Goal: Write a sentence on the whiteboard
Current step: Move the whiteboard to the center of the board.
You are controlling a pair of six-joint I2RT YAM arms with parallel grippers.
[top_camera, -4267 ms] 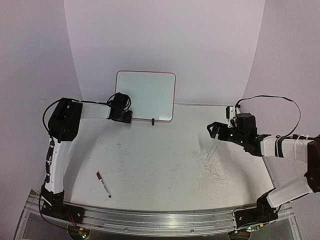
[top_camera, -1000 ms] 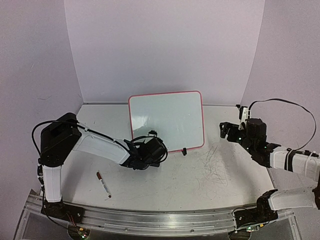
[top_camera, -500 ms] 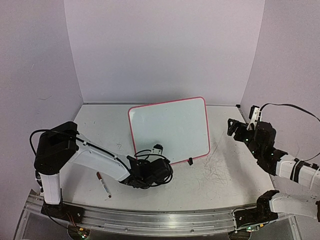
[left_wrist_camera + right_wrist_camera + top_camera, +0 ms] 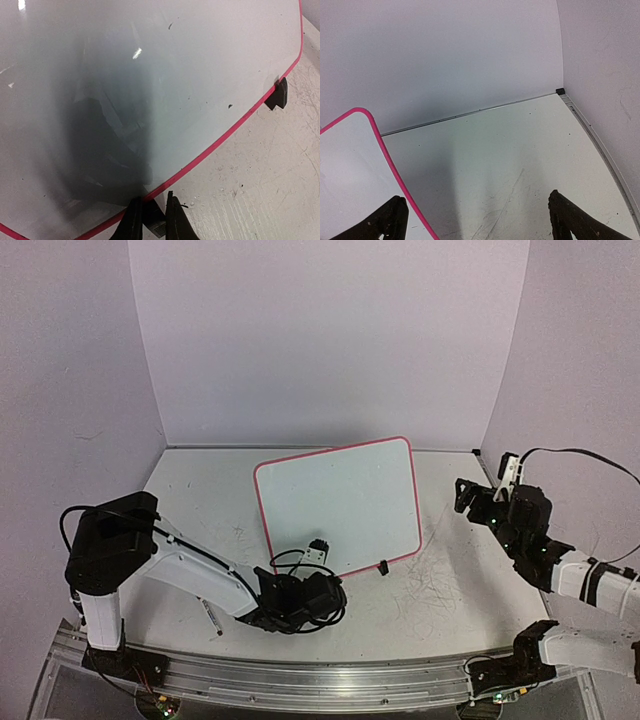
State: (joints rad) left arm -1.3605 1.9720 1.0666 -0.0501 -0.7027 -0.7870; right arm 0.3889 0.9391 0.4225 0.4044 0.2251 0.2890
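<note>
Holding the whiteboard [image 4: 340, 500] by its lower rim, the left tool [image 4: 152, 200] stays clenched at a clip foot, having dragged the board from the back wall to mid-counter [image 4: 200, 500]. The surface is blank, with no sentence begun. The right tool [image 4: 470, 502] gapes empty just off the board's right edge. The marker [image 4: 210, 613] lies partly under the left arm, with bare counter to the right.

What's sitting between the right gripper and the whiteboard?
Only bare, scuffed tabletop separates the right gripper from the whiteboard, seen in the top view.
</note>
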